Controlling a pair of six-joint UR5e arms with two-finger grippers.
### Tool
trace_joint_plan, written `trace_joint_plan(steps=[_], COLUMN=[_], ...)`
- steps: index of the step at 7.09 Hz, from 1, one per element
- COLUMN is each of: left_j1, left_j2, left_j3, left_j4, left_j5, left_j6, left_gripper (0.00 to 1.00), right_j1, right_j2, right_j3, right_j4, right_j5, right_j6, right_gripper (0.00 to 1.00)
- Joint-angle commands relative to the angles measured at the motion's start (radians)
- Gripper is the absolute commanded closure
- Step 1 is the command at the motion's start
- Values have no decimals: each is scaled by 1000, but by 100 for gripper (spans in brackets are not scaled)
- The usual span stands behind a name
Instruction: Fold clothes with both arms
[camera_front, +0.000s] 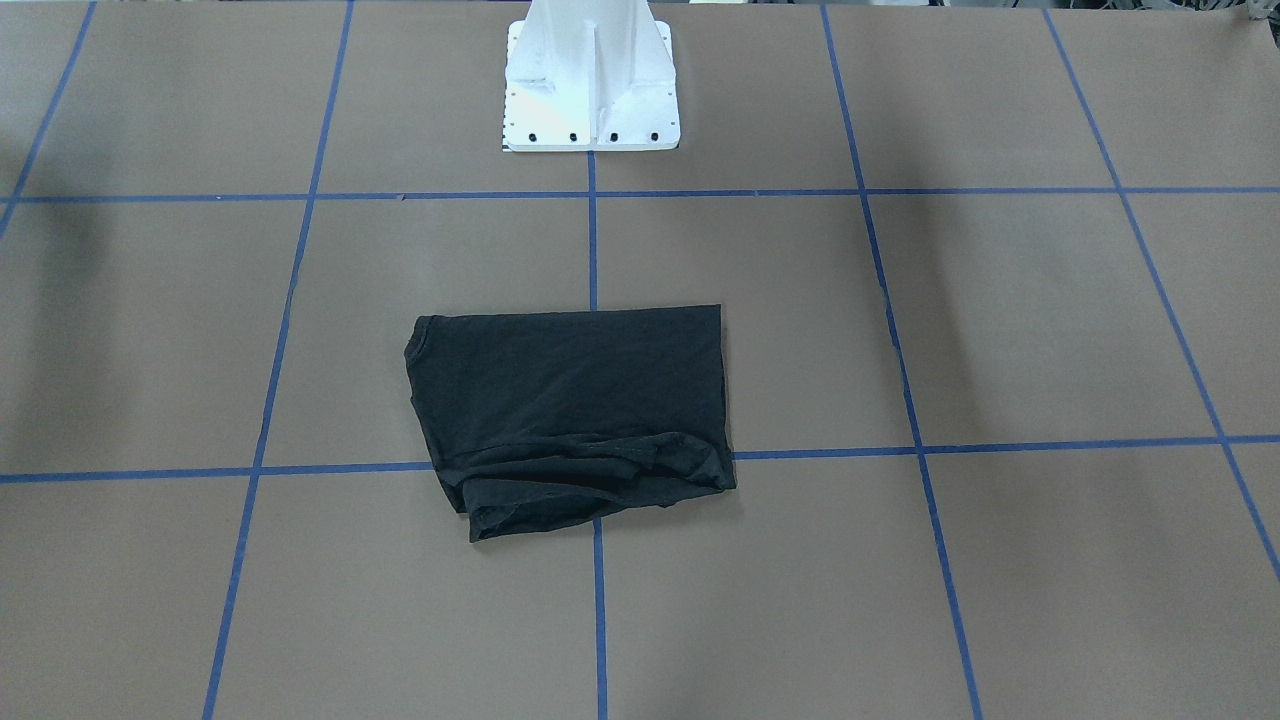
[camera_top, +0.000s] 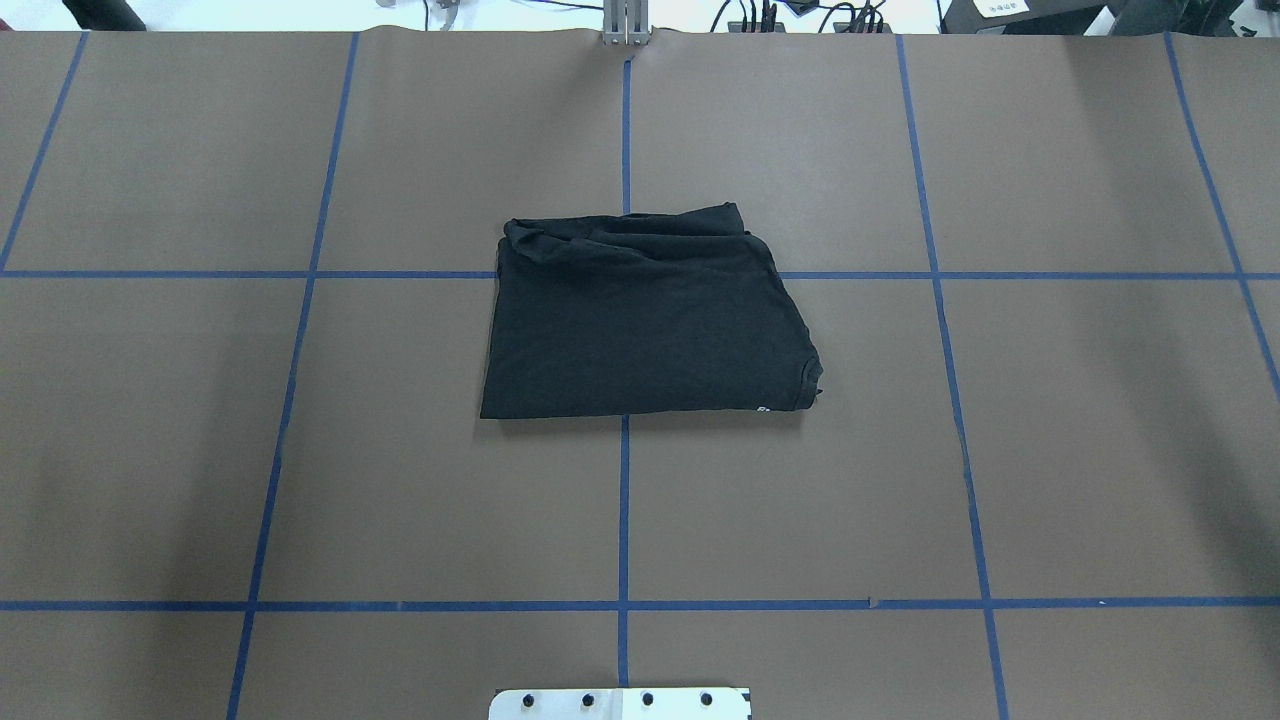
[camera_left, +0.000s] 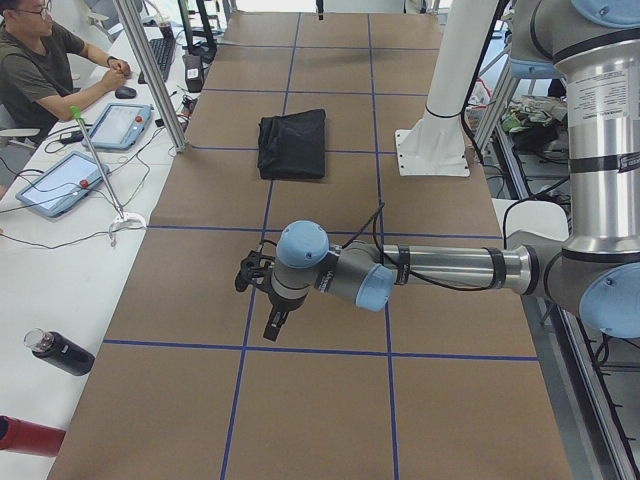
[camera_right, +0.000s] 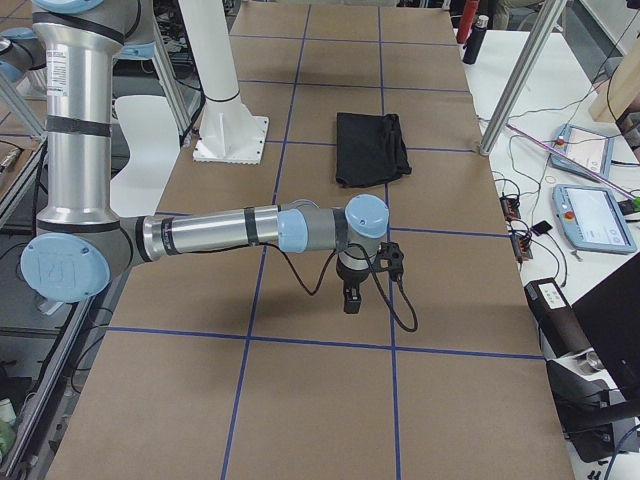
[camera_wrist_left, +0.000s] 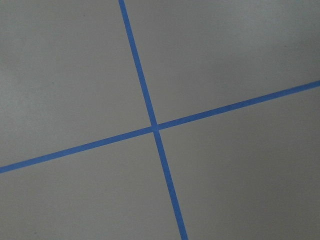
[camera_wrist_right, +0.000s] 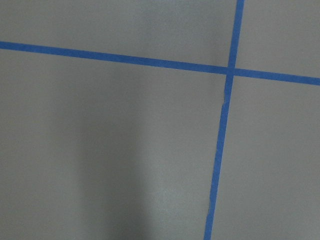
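Black T-shirt (camera_top: 640, 320) lies folded mid-bench, with both arms held out toward the ends.

The shirt is a rough rectangle across the blue tape lines (camera_top: 623, 500), collar at its near right corner in the overhead view and its far edge bunched and rumpled. The left arm (camera_left: 440, 268) and right arm (camera_right: 220, 232) hang above bare bench (camera_top: 300, 450), well apart from the cloth. They show only in the side views, so I cannot tell whether either pair of jaws is released or clenched. The fold looks nearly done. Any tidying should pinch the rumpled far edge at both ends and draw it flat evenly. There is open room on every side, and the white pedestal (camera_front: 590, 90) stands well clear.
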Motion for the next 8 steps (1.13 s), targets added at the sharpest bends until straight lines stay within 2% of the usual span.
trace_joint_plan(steps=[1, 8], left_j1=[0, 0], left_j2=[-5, -8], left_j3=[-8, -10], left_j4=[2, -4], left_j5=[-6, -15], left_j6=[-7, -1], left_gripper=[0, 0], right_j1=[-1, 4], right_j2=[3, 26], right_j3=[-7, -7], right_j4=[-1, 0], right_j5=[10, 3], right_j6=[10, 18], right_gripper=[0, 0])
